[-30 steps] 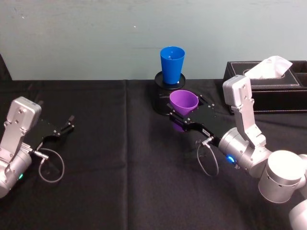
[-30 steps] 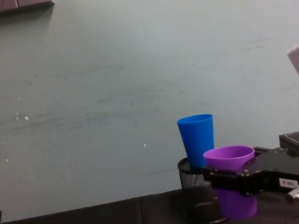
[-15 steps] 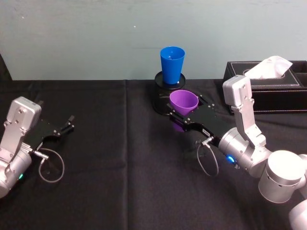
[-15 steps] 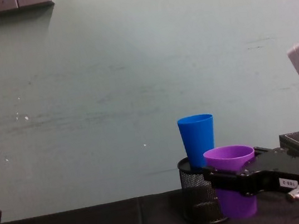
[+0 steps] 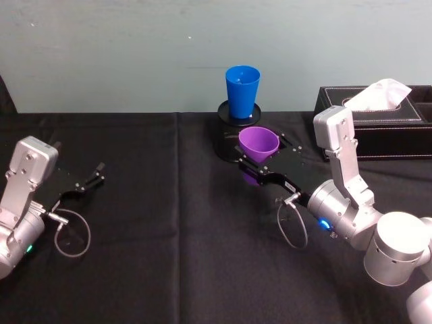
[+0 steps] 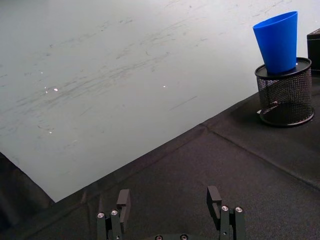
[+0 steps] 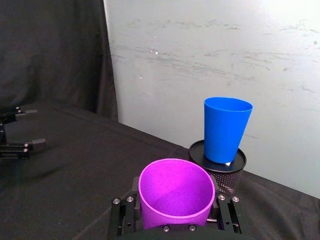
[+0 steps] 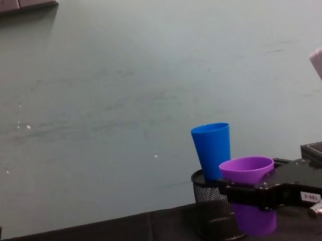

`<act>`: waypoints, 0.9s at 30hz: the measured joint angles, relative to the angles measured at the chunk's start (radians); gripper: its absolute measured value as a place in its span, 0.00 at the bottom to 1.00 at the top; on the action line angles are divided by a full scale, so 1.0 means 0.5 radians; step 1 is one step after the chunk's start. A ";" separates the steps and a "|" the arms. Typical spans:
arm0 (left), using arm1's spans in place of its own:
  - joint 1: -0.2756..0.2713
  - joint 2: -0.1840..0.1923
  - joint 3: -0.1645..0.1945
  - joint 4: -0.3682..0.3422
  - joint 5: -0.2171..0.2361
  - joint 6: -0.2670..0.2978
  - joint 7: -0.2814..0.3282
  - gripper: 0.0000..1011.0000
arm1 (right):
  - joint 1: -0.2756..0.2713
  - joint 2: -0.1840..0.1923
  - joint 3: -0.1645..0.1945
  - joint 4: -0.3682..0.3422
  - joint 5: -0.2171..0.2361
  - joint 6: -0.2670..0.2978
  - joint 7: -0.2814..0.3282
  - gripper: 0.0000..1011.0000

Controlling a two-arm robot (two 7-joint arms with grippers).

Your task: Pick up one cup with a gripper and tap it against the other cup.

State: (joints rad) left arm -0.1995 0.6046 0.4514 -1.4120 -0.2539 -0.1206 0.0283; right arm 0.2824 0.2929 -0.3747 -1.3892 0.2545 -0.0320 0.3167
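Head view: right tool [image 5: 260,160] pinches smooth tapered purple cup [image 5: 258,142] near blue cup [image 5: 242,91]; left tool [image 5: 91,177] spread.

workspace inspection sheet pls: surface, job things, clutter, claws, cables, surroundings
surface: table under black cloth, a seam running front to back.
job's things: purple cup upright in the right claw; blue cup upright on the mesh holder behind it. The right wrist view shows a gap between the cups.
clutter: black tissue box at back right, a tissue sticking out.
claws: right claw shut on the purple cup; left claw open, holding nothing, at far left.
cables: right cable loop and left cable loop, each at its wrist.
surroundings: pale wall behind the table.
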 joint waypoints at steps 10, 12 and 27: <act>0.000 0.000 0.000 0.000 0.000 0.000 0.000 0.99 | 0.000 0.000 0.000 0.000 0.000 0.000 0.000 0.74; 0.000 0.000 0.000 0.000 0.000 0.000 0.000 0.99 | 0.000 0.000 0.000 0.000 0.000 0.000 0.000 0.74; 0.000 0.000 0.000 0.000 0.000 0.000 0.000 0.99 | 0.000 0.000 0.000 0.000 0.000 0.000 0.000 0.74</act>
State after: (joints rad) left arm -0.1995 0.6047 0.4514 -1.4120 -0.2539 -0.1206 0.0283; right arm 0.2824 0.2929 -0.3747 -1.3892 0.2545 -0.0321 0.3167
